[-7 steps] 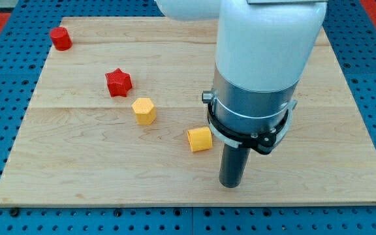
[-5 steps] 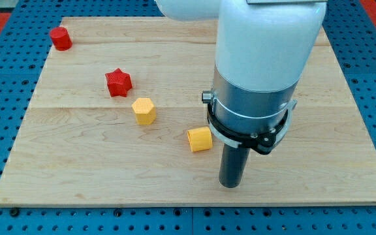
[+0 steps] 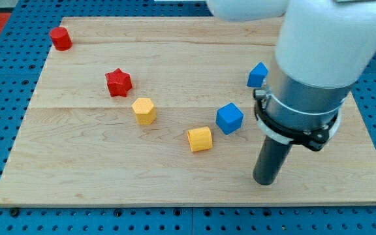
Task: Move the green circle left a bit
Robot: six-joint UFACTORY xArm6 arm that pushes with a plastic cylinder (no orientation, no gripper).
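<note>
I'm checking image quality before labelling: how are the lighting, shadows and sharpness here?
Camera view: even, soft light; only a faint shadow at my tip; the blue cube and yellow block look sharp; the white arm housing is bright, nearly washed out, hiding the board behind it; no green circle shows.

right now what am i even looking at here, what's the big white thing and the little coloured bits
The big white and grey thing is a robot arm. It has no hand, and holds nothing: it ends in a dark rod, and my tip slides on the wooden board to push blocks. There is one camera, looking down at the board from one side.

On the board lie a red block at the view's top left, a red star, a yellow hexagon, a yellow block, a blue cube and another blue block partly behind the arm. My tip stands apart from all of them, towards the view's bottom right of the blue cube. No green circle shows; the arm may hide it.
</note>
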